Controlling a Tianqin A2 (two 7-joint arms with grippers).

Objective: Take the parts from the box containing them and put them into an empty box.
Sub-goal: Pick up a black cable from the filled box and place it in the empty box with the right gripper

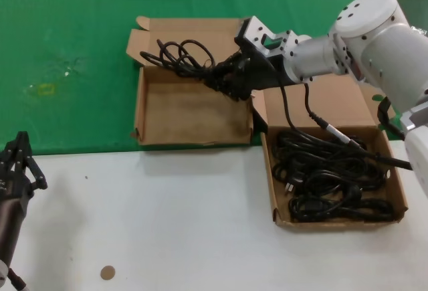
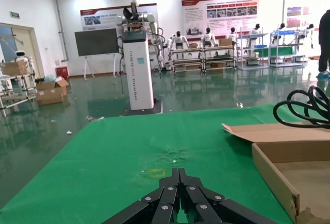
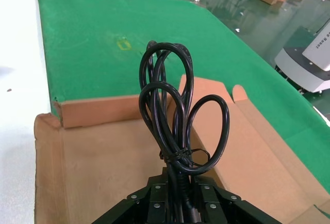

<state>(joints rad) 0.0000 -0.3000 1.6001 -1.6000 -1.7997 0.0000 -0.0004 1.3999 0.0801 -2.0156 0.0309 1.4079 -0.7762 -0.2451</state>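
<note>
The box containing the parts (image 1: 394, 184) sits at the right on the white table, filled with several coiled black cables (image 1: 328, 177). The empty box (image 1: 190, 114) lies on the green mat with its lid open; it also shows in the right wrist view (image 3: 103, 152). My right gripper (image 1: 231, 77) is shut on a bundled black cable (image 1: 180, 57) and holds it above the empty box's far right part; the loops (image 3: 172, 105) stick out ahead of the jaws. My left gripper (image 1: 17, 154) is parked at the near left, shut and empty (image 2: 179, 175).
The green mat (image 1: 67, 57) covers the far half of the table, the white surface (image 1: 167, 224) the near half. A small brown disc (image 1: 107, 273) lies near the front edge. The empty box's lid flaps (image 1: 144, 27) stand open at its far side.
</note>
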